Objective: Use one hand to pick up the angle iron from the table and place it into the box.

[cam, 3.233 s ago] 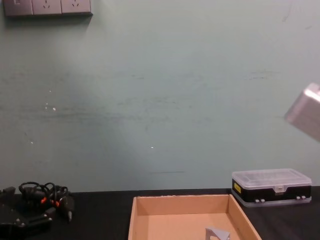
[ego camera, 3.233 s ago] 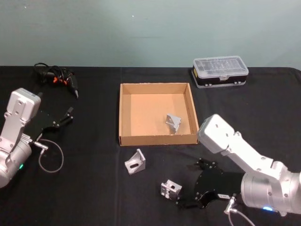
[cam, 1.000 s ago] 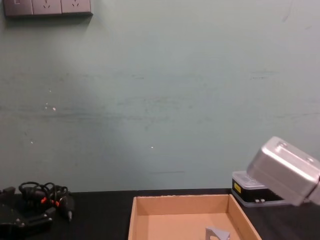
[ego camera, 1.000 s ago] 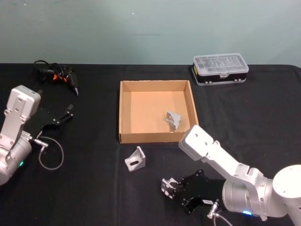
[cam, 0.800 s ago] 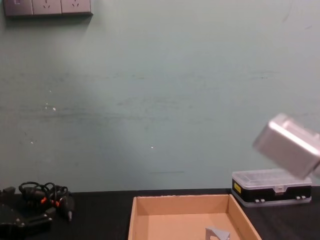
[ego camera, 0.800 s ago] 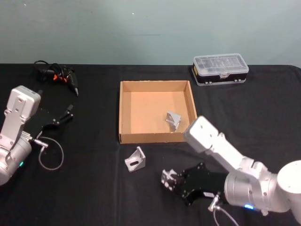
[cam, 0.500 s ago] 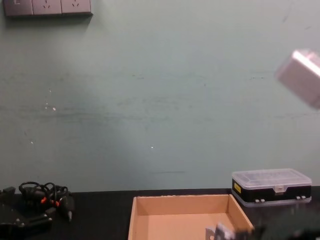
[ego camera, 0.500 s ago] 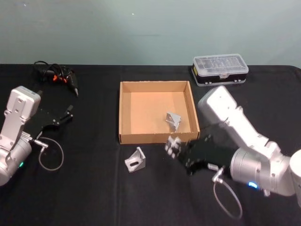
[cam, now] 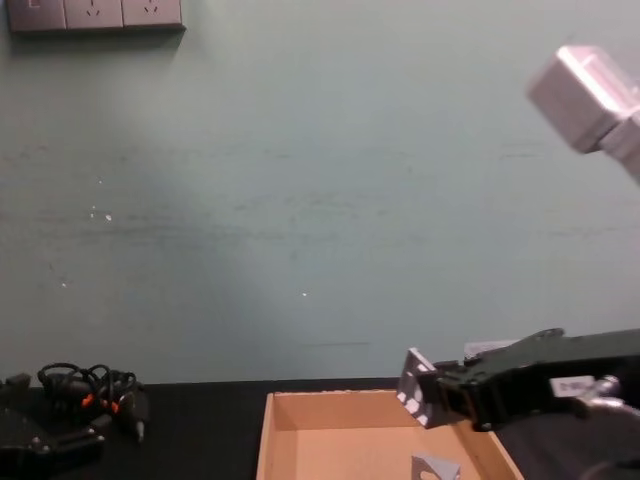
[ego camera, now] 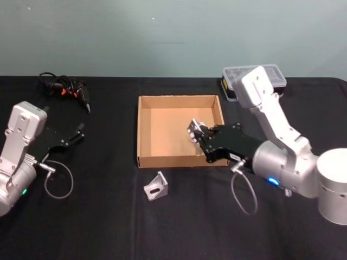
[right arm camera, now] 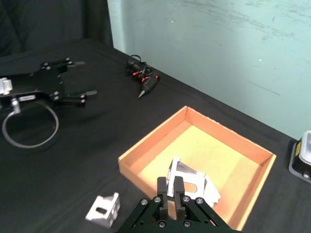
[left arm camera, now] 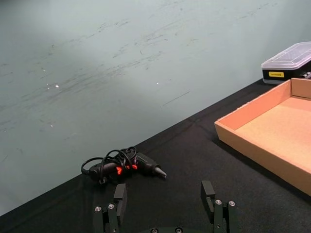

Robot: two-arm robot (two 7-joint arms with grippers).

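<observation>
Right gripper (cam: 436,388): reaches in from the right edge, fingers clamped on an angle iron (cam: 411,378).
Angle iron: held in the air above the right half of the box (cam: 352,410).
Box: open, low at centre.
Second iron (cam: 433,467): lies inside the box, near its right wall.
Arm link (cam: 584,84): silver, upper right corner.
Cables (cam: 93,388): bundled at far left on the table (cam: 200,430).
Left gripper (cam: 40,442): low at the left edge, just beside the cables.
Outlets (cam: 95,13): top left on the wall.

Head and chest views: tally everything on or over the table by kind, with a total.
3 angle irons: held angle iron, boxed angle iron, loose angle iron
1 box
1 plastic case
1 cable bundle
2 grippers: right gripper over the box, left gripper parked
Total: 8
</observation>
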